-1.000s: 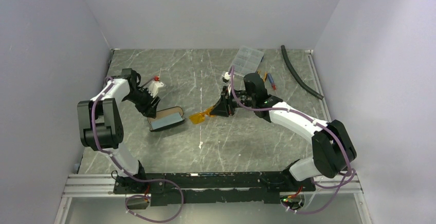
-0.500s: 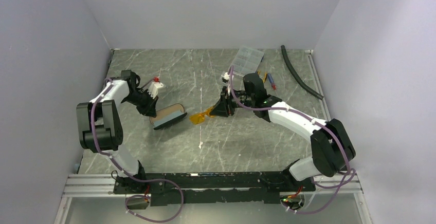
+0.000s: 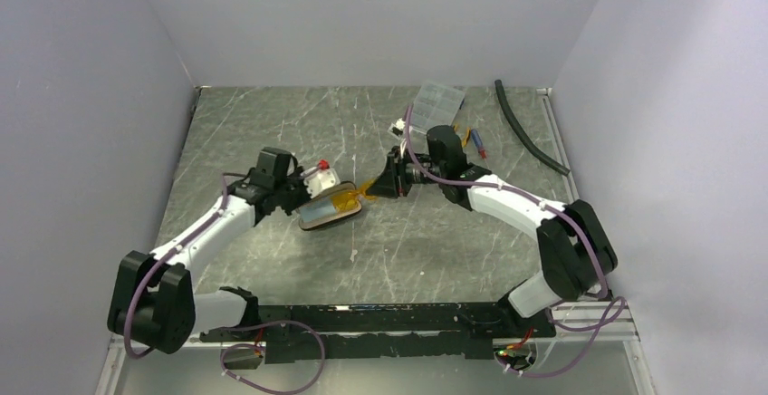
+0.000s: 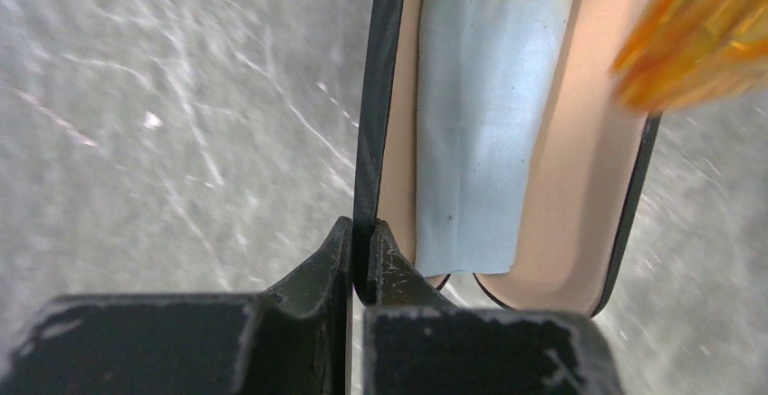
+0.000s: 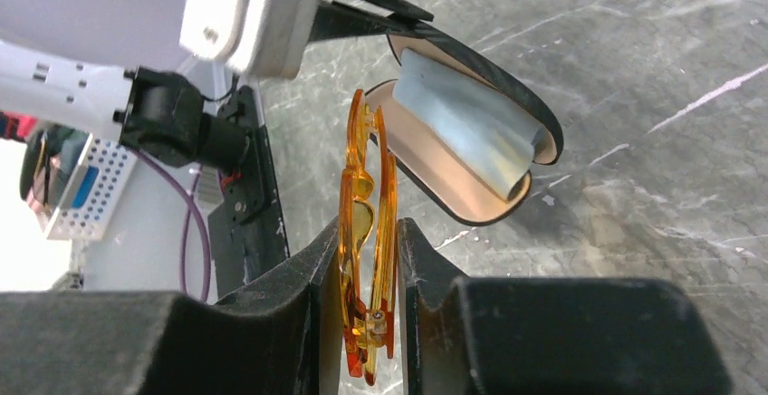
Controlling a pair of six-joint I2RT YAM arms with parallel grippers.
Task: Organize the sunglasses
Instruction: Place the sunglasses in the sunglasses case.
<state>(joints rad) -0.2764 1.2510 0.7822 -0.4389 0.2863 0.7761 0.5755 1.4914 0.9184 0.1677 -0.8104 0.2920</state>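
Mid-frame, right claw (image 5: pixel 367 229) pinches the sunglasses (image 5: pixel 347 200) over the open case (image 4: pixel 580 187); left claw (image 4: pixel 355 243) pinches its rim. Grey marbled worktop (image 3: pixel 426 245), lilac walls (image 3: pixel 362 14).

Top view: fixed, high behind arm bases, tilted down and forward, far; takes in whole bench (image 3: pixel 272 114). Left wrist view: very near, looks along left end effector (image 4: pixel 362 245) onto case (image 4: pixel 580 187) and bench. Right wrist view: near, along right end effector (image 5: pixel 367 232), facing left arm (image 5: pixel 81 14). All three share case and sunglasses (image 5: pixel 362 205) at mid-bench.
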